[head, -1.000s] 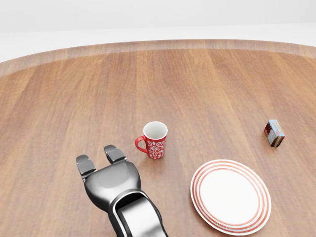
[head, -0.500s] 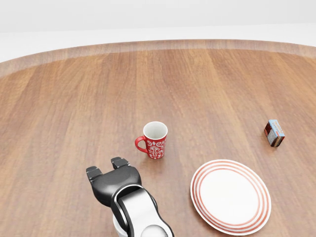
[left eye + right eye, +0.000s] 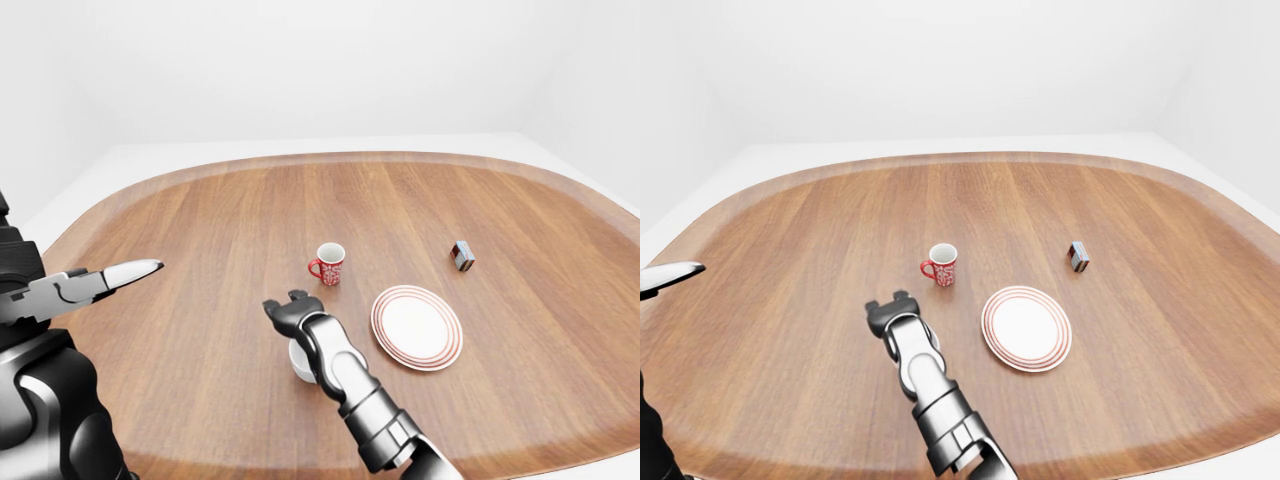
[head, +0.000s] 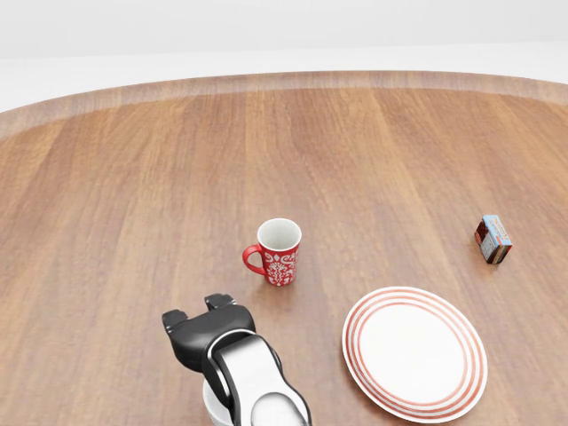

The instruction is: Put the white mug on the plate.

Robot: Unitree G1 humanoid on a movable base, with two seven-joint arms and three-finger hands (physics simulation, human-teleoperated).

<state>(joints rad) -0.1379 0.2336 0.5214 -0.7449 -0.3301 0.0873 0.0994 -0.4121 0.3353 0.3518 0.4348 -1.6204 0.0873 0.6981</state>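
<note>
The white mug point(image 3: 297, 362) stands on the wooden table near the bottom of the head view and is mostly hidden under my right wrist; only a bit of its rim point(image 4: 210, 406) shows there. My right hand point(image 4: 197, 312) hovers over and just past it, fingers spread and not closed round it. The white plate with red rings point(image 4: 414, 351) lies to the right of the hand. My left hand point(image 3: 110, 275) is held up at the left edge of the left-eye view, empty, with a finger stretched out.
A red patterned mug point(image 4: 280, 253) stands upright just above my right hand, between it and the table's middle. A small box point(image 4: 493, 240) stands at the right. The table's rounded rim point(image 3: 330, 158) curves across the top.
My right hand has drawn back toward the bottom of the head view, away from the red mug. The white mug's rim now shows under the wrist.
</note>
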